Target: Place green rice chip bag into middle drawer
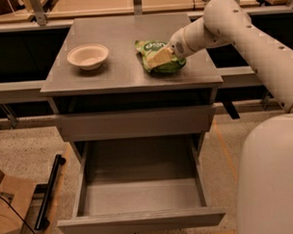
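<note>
The green rice chip bag [156, 52] lies on the grey cabinet top [121, 71], right of centre. My gripper [160, 57] reaches in from the right and rests on the bag, covering its middle. The middle drawer [142, 196] is pulled out wide open below; its grey floor is bare. The drawer above it [134, 123] is closed.
A cream round bowl [88, 56] stands on the cabinet top to the left of the bag. My white arm [260, 47] and base [271, 182] fill the right side. A black bar [49, 192] and a cardboard box [10, 210] lie on the floor at the left.
</note>
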Robot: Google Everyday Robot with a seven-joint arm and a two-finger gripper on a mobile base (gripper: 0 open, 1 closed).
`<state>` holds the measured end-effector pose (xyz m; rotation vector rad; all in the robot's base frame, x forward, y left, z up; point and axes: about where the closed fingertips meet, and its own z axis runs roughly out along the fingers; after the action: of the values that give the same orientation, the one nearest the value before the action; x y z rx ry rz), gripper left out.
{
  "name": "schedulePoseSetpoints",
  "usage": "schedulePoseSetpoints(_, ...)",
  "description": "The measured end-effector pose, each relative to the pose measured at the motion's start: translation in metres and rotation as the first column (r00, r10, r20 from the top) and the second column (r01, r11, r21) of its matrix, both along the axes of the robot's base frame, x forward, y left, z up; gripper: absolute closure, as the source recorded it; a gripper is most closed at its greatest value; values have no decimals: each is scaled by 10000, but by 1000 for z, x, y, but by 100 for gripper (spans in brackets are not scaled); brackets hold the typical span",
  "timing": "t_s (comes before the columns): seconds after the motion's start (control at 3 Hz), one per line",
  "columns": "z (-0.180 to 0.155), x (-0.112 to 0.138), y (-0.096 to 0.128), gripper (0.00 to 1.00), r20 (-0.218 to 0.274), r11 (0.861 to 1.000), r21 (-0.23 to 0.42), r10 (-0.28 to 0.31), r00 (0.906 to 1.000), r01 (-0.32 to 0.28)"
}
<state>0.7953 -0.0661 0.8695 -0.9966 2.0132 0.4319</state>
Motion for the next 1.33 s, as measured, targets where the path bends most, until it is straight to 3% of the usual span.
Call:
schedulePoseSetpoints(0.33, 25, -17, 7, 65, 709, 9977, -419, 556, 9959, -527)
schedulePoseSetpoints(0.67, 30, -36, 20, 88, 930, 9900, -784, 1247, 9878, -1176)
schedulePoseSetpoints(1.0, 14, -56, 37, 100, 584, 9795, -737, 1919, 9797, -1875)
schedulePoseSetpoints(1.33, 14, -73, 45, 100, 580, 9728, -402, 2301, 9714, -2280)
